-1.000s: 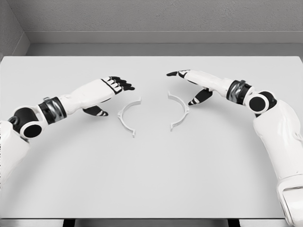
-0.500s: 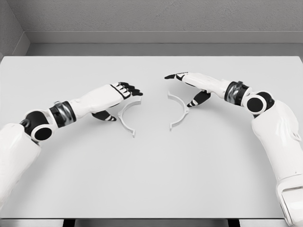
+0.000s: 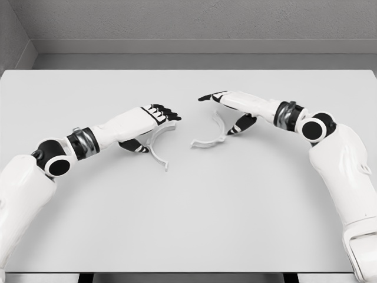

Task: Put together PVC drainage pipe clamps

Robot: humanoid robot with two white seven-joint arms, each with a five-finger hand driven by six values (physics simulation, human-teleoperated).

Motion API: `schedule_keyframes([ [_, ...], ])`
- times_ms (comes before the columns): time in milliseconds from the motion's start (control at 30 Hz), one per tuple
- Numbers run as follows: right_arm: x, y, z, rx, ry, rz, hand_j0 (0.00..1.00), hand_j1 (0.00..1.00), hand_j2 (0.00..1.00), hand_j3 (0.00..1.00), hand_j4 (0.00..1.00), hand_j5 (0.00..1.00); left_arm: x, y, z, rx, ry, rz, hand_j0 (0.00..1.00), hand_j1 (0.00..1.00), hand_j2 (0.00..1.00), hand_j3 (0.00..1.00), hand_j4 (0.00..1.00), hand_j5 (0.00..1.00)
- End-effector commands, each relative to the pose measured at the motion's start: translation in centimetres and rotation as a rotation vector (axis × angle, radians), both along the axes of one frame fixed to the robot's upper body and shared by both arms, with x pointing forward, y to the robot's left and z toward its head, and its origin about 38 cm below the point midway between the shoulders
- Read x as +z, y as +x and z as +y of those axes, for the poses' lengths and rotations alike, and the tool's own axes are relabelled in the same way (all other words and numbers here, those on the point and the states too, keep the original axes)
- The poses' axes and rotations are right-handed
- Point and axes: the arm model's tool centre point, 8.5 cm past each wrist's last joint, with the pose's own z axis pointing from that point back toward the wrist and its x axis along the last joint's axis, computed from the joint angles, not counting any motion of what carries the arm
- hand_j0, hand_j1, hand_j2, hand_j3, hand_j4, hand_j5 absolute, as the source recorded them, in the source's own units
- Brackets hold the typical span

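Head view: a pale grey table [image 3: 188, 224] is seen from above, with two white half-clamps lying near its middle. The left half-clamp [image 3: 158, 154] is an arc whose open side faces right; its upper end shows just below the left hand's fingertips, and its lower end reaches toward the near edge. The left hand is held just beyond that upper end with fingers [image 3: 169, 113] extended and slightly spread, the thumb tucked beneath; whether anything is gripped cannot be told. The right half-clamp [image 3: 211, 137] lies just beside the right hand [image 3: 232, 105], its curve running from under the hand down and leftward to a flat tab pointing left. The right hand is stretched out flat, fingertips [image 3: 206, 96] directed left, thumb angled down next to the clamp's curve; contact with the clamp cannot be confirmed, and nothing is seen to be grasped. The two half-clamps are apart, with bare table between them. Both arms enter from the lower corners.
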Motion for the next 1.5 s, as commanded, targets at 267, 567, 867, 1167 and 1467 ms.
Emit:
schedule_keyframes([
  [267, 1.7, 1.9, 0.1, -0.021, 0.009, -0.004, 0.99, 0.99, 0.99, 0.99, 0.99, 0.99, 0.3, 0.0, -1.2, -0.010, -0.035, -0.003, 1.00, 1.00, 1.00, 1.00, 1.00, 1.00],
  [567, 2.0, 3.8, 1.1, -0.043, 0.010, 0.044, 0.99, 0.99, 0.99, 0.99, 0.99, 0.99, 0.4, 0.1, -2.2, -0.020, -0.050, 0.003, 1.00, 1.00, 1.00, 1.00, 1.00, 1.00],
  [867, 2.1, 4.1, 0.9, -0.054, 0.007, 0.047, 0.99, 0.99, 0.99, 0.99, 0.99, 0.99, 0.5, 0.3, -1.9, -0.016, -0.044, 0.001, 1.00, 1.00, 1.00, 1.00, 1.00, 1.00],
  [1167, 1.9, 4.0, 1.6, -0.045, 0.002, 0.050, 0.99, 0.99, 0.99, 0.99, 0.99, 0.99, 1.1, 0.6, 0.8, 0.021, -0.016, -0.010, 1.00, 1.00, 1.00, 1.00, 1.00, 1.00],
  [1467, 2.4, 4.5, 1.2, -0.055, -0.001, 0.048, 0.99, 0.99, 0.99, 0.99, 0.99, 0.99, 1.6, 0.8, 2.4, 0.044, -0.001, -0.022, 1.00, 1.00, 1.00, 1.00, 1.00, 1.00],
])
